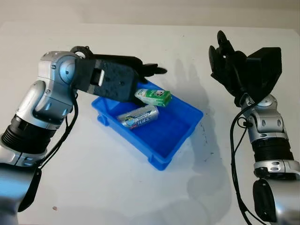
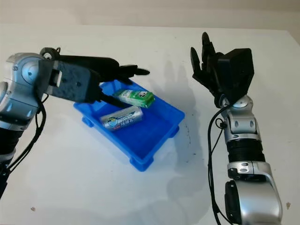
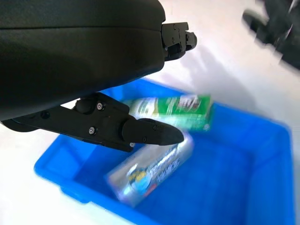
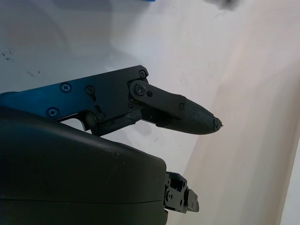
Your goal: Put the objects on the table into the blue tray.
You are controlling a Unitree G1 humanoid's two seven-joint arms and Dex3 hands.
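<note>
Green rectangular packet and silver can inside blue plastic tray; left hand above it, empty and unclenched; nothing left on white worktop.

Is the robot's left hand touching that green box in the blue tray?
Cannot tell. In the left wrist view, the left hand is open over the blue tray, one finger crossing in front of the green box, hiding any gap.

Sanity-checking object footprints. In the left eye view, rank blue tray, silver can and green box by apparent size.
1. blue tray, clearly the largest; it holds both others.
2 and 3. silver can and green box look about alike; the left hand, open above the tray's far corner, hides one end of the box, so I won't rank them.
</note>
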